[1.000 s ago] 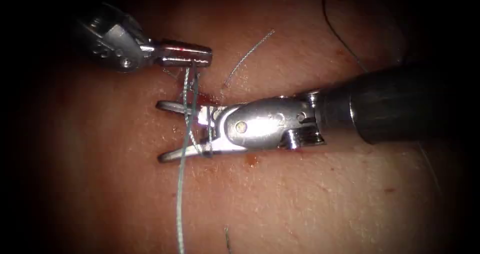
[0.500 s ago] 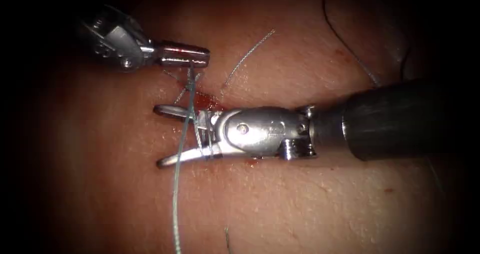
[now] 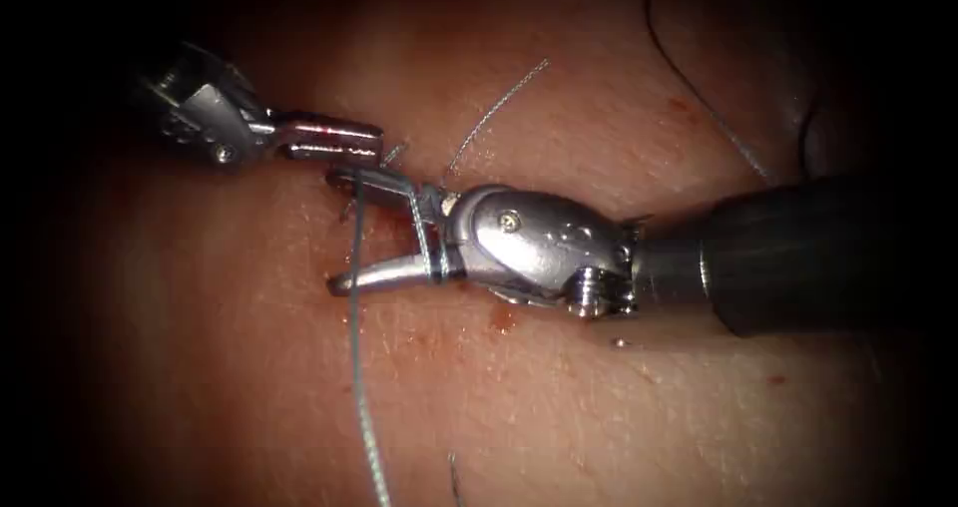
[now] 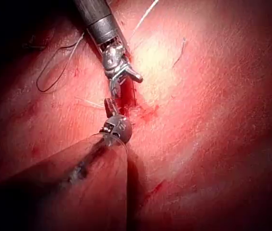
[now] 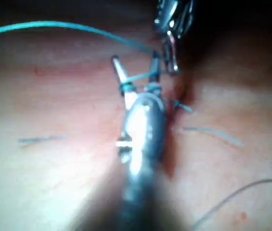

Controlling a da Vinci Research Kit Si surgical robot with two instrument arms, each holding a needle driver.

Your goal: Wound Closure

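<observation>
Teal thread (image 3: 356, 367) near-vertical, top-to-bottom.

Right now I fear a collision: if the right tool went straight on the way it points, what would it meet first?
Probably the left tool: the right tool's open jaws, wrapped in thread, point left, the upper tip close beside it. Depth is unclear.

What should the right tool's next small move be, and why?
Probably close the right tool on the short thread end beside its upper jaw: its jaws are open, holding nothing, with thread wrapped round them, while the left tool seems shut on the thread.
</observation>
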